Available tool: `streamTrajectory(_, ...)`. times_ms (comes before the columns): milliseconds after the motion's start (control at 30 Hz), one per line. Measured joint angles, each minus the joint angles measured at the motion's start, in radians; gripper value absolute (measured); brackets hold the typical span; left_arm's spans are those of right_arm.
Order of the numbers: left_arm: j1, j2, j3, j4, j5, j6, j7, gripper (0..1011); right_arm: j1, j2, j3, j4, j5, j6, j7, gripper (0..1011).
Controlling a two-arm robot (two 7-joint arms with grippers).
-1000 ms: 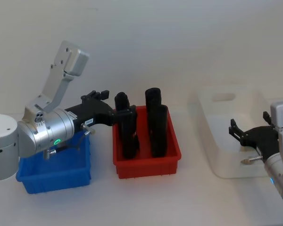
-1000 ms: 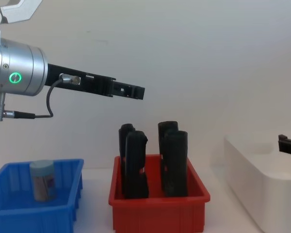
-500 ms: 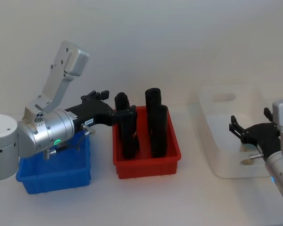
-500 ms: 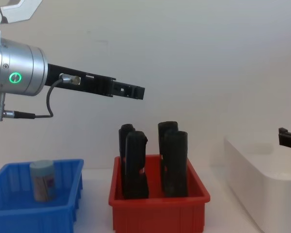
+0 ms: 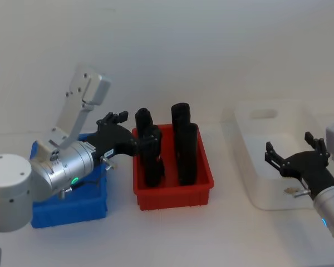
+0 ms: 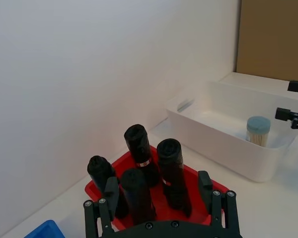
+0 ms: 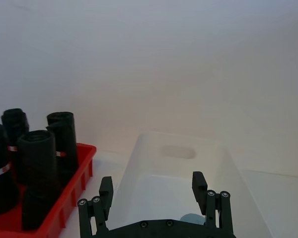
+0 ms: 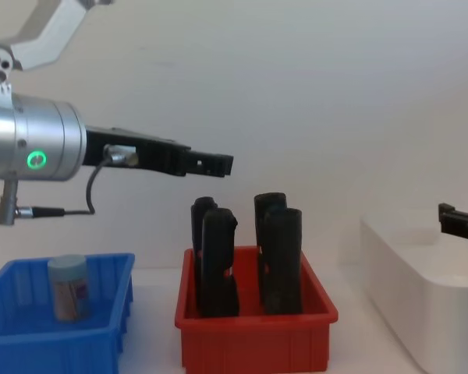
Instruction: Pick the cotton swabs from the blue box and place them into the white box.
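**Both grippers open and empty, one swab tub in each box**

A white tabletop point(image 5: 222, 233) runs up to a plain pale wall, with three bins set in a row across it. The blue box point(image 8: 101, 343) sits at the left. One tub of cotton swabs point(image 8: 68, 288) stands upright inside it, pale lid on top. The red bin point(image 5: 175, 196) is in the middle and holds four tall black upright objects point(image 5: 186, 153). The white box point(image 6: 223, 148) lies at the right, and a second swab tub point(image 6: 258, 130) stands upright on its floor.

The left gripper point(image 6: 158, 178) hangs well above the table, just past the right side of the blue box. It points towards the red bin, with its fingers spread wide and nothing between them. The right gripper point(image 7: 152, 181) hovers over the near end of the white box. Its fingers are also spread wide and empty, with the swab tub just below and apart from them.
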Motion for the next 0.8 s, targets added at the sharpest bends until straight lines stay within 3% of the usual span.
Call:
streamTrajectory(500,0.101,0.007,0.069,-0.019,0.035,-0.203,0.194,1004,-0.127,0.069,-0.027,-0.185,0.135,0.008,0.079,1002)
streamTrajectory(800,0.161,0.011,0.110,-0.031,0.057,-0.323,0.310,1004,-0.148,0.081,-0.032,-0.214,0.156,0.010,0.092,1002)
